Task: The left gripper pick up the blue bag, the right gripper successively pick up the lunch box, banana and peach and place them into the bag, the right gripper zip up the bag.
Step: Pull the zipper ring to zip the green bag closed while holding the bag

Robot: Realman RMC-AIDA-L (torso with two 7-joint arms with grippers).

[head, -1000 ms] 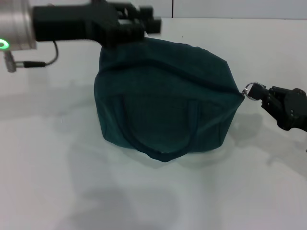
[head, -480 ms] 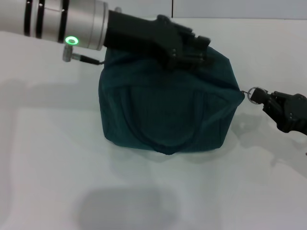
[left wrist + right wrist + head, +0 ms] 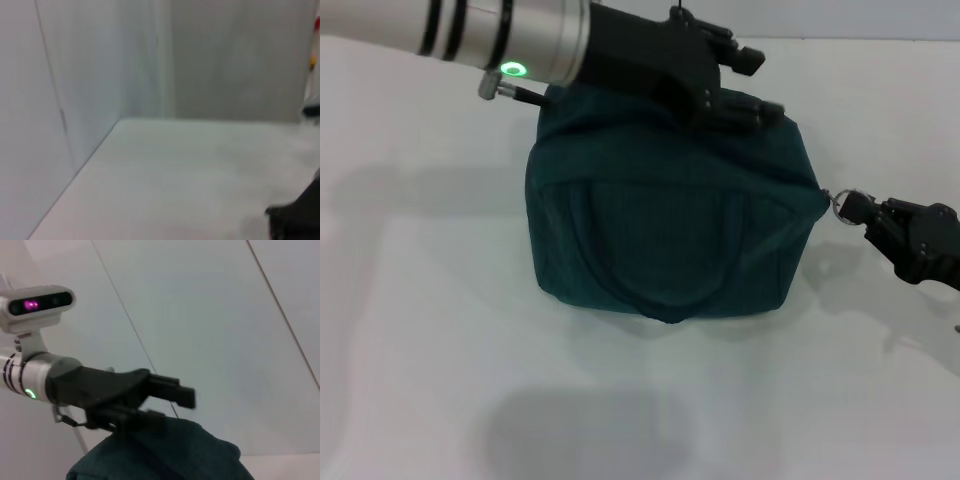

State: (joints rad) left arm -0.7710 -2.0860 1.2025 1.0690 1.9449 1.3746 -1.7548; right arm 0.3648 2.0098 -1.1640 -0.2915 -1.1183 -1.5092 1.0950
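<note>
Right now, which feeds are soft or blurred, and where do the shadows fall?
Head view: sharp, with soft shadows on the table in front of the blue bag and under the right gripper. Left wrist view: blurred throughout, showing mostly wall and table. Right wrist view: slightly soft, with the left gripper above the bag readable. The right gripper sits at the zipper ring.

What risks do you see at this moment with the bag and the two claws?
1. The right claw sits at the metal ring pull at the corner of the blue bag; a further pull may drag the bag sideways on the table.
2. The left claw appears open above the bag's top, so it may not be holding the bag steady.
3. Retreating carelessly, the left claw could snag the fabric.
</note>
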